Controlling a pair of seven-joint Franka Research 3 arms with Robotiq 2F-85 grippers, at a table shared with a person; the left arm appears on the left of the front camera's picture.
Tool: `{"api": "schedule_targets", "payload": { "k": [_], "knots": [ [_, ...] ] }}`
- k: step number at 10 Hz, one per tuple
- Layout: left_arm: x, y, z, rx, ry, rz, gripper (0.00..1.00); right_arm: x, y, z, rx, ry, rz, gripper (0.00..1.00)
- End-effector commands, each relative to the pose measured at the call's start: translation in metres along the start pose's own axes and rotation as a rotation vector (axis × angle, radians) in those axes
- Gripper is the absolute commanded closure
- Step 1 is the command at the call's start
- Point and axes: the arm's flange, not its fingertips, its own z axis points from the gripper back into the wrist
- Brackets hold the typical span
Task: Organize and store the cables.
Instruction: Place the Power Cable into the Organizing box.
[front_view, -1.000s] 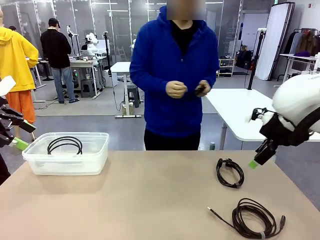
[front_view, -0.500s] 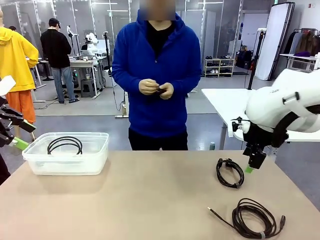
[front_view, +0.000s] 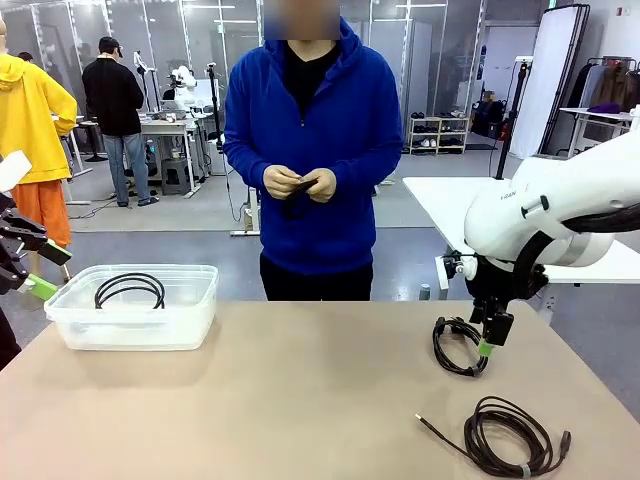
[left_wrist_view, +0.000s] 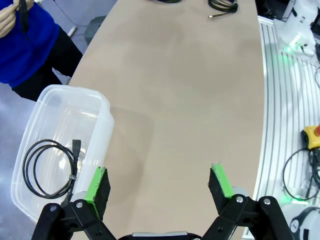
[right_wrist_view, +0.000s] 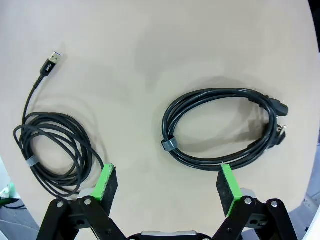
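A lab hall: white worktables (front_view: 440, 205), glass partitions (front_view: 150, 30).

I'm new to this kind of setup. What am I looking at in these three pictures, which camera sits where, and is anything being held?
The machine is two white robot arms, sharing a tan table with a person in a blue hoodie. The front picture looks across the table from the robot's side. The other two come from a camera on each wrist, looking down between that arm's green-padded fingers.

The left tool is open and empty, next to a clear plastic tub that holds one coiled black cable. The right tool hangs open over a small black coil with plugs. A larger dark coil with a USB plug lies beside it.

The person's hands hold something dark, too small to identify.
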Motion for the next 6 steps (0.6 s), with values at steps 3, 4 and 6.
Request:
{"api": "schedule_targets", "payload": {
  "k": [3,4,6],
  "knots": [
    [0.003,0.000,0.003,0.004,0.021,0.012,0.00,-0.006,-0.011,-0.024,0.050,0.033,0.027,0.00],
    [0.003,0.000,0.003,0.004,0.021,0.012,0.00,-0.007,-0.012,-0.031,0.058,0.044,0.032,0.00],
    [0.003,0.000,0.003,0.004,0.021,0.012,0.00,-0.004,-0.013,-0.044,0.058,0.055,0.043,0.00]
  ]
}}
